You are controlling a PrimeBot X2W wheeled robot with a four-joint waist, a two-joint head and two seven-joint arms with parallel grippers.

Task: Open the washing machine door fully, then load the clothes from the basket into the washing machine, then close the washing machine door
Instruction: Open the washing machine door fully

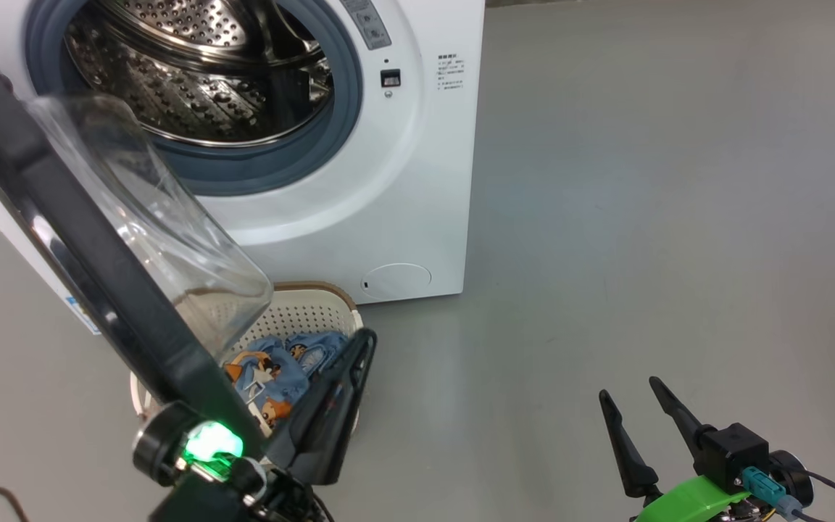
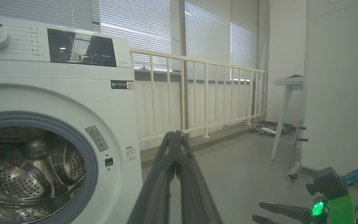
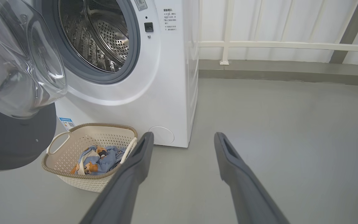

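1 basket; 1 clothes bundle inside; 1 open door

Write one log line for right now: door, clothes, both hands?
washing machine door: open | clothes: in basket | left hand: shut, empty | right hand: open, empty

- The washing machine wore smooth, glossy white panels; its drum gleamed as polished, perforated steel.
- The washing machine door had a glossy black rim and clear glass.
- The basket looked matt cream plastic; the clothes, soft printed cloth.
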